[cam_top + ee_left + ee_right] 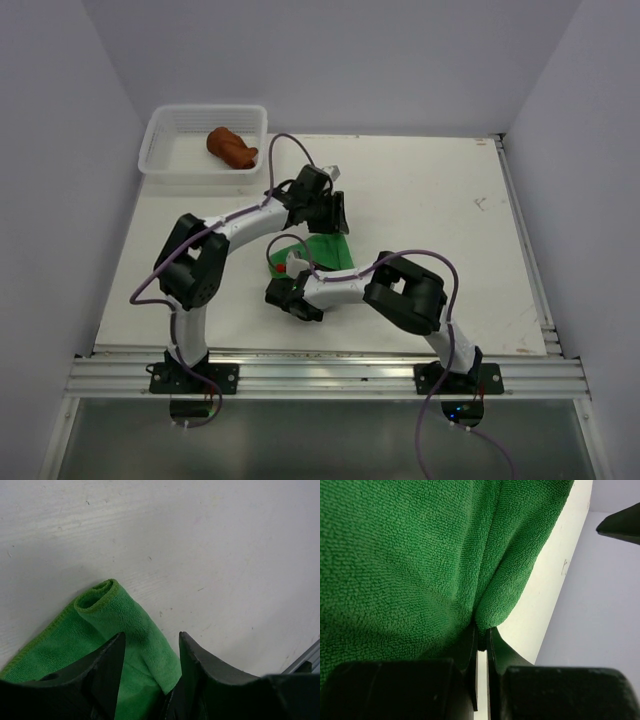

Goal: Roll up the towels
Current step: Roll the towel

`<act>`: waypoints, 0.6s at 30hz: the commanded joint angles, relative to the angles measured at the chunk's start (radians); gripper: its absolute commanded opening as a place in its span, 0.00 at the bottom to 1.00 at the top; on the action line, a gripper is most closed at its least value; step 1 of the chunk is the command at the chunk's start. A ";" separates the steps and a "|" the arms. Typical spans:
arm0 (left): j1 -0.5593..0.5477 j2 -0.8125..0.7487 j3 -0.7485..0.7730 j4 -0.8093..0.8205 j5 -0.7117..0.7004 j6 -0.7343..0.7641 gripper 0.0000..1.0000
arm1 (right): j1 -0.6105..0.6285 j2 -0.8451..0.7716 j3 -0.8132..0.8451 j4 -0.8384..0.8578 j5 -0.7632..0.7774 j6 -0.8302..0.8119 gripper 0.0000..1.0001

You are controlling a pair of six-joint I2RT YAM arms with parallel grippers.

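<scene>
The bright green towel (325, 250) lies mid-table between my two arms, partly rolled. In the left wrist view its rolled edge (135, 630) runs between my left gripper's (150, 637) fingers, which are partly open. From above, that left gripper (335, 226) sits at the towel's far edge. My right gripper (482, 630) is shut, pinching a fold of the green towel (420, 555) at its near-right edge (290, 270). The rust-brown towel (232, 147) lies bunched in a roll inside the white mesh basket (160, 140).
The basket stands at the table's far-left corner. An aluminium rail (320, 375) runs along the near edge, with the arm bases bolted to it. Grey walls close in the left, right and back sides.
</scene>
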 commanded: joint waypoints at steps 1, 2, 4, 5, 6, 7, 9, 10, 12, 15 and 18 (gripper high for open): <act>-0.013 0.027 0.087 -0.075 -0.041 0.058 0.53 | 0.006 0.034 0.008 0.059 -0.113 0.030 0.00; -0.013 0.031 0.095 -0.086 -0.049 0.066 0.54 | 0.005 0.032 0.007 0.060 -0.116 0.030 0.00; -0.015 0.039 0.106 -0.100 -0.073 0.071 0.57 | 0.006 0.031 0.004 0.065 -0.120 0.032 0.00; -0.018 0.038 0.107 -0.100 -0.080 0.078 0.58 | 0.006 0.031 0.003 0.068 -0.121 0.032 0.00; -0.018 0.042 0.110 -0.101 -0.084 0.081 0.60 | 0.005 0.032 0.003 0.068 -0.126 0.032 0.00; -0.020 0.048 0.124 -0.114 -0.084 0.084 0.62 | 0.005 0.032 0.003 0.068 -0.127 0.032 0.00; -0.020 0.071 0.139 -0.132 -0.089 0.094 0.64 | 0.006 0.035 0.003 0.070 -0.129 0.033 0.00; -0.021 0.076 0.150 -0.146 -0.092 0.097 0.66 | 0.008 0.035 0.003 0.071 -0.130 0.035 0.00; -0.026 0.091 0.155 -0.151 -0.093 0.101 0.66 | 0.006 0.035 0.002 0.071 -0.132 0.035 0.00; -0.030 0.114 0.164 -0.152 -0.090 0.103 0.67 | 0.006 0.035 0.000 0.073 -0.135 0.036 0.00; -0.038 0.130 0.170 -0.158 -0.098 0.109 0.67 | 0.006 0.035 -0.003 0.071 -0.135 0.039 0.00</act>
